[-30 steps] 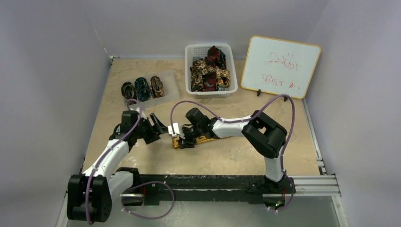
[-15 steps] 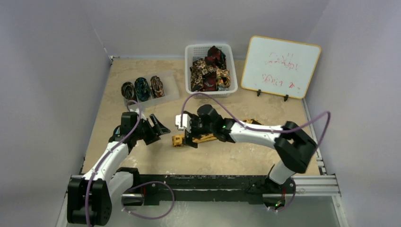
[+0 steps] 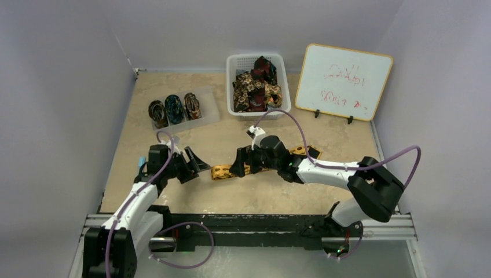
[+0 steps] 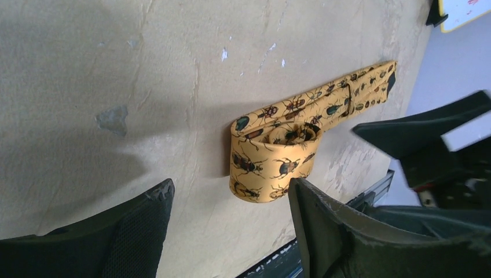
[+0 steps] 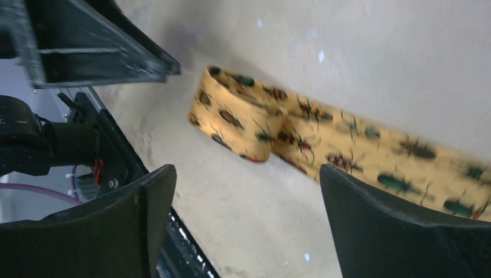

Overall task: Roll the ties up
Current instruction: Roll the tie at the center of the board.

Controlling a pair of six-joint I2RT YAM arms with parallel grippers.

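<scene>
A golden-yellow tie (image 3: pixel 219 172) with a beetle print lies on the table. Its left end is rolled into a loose coil and the flat strip runs right under the right arm to its far end (image 3: pixel 302 152). My left gripper (image 3: pixel 194 163) is open and empty, just left of the coil. In the left wrist view the coil (image 4: pixel 272 159) stands just beyond the open gripper (image 4: pixel 230 191). My right gripper (image 3: pixel 238 168) is open and empty, just right of the coil. In the right wrist view the coil (image 5: pixel 231 121) lies beyond the open gripper (image 5: pixel 246 174).
A white basket (image 3: pixel 231 65) at the back holds several unrolled ties (image 3: pixel 257 87). A clear tray (image 3: pixel 209 110) at the back left holds three rolled ties (image 3: pixel 173 108). A whiteboard (image 3: pixel 343 81) stands at the back right. A black rail (image 3: pixel 260 223) runs along the near edge.
The right arm has risen and its gripper has come off the coil, shifting to its right. The left gripper has slid a little toward the near edge.
</scene>
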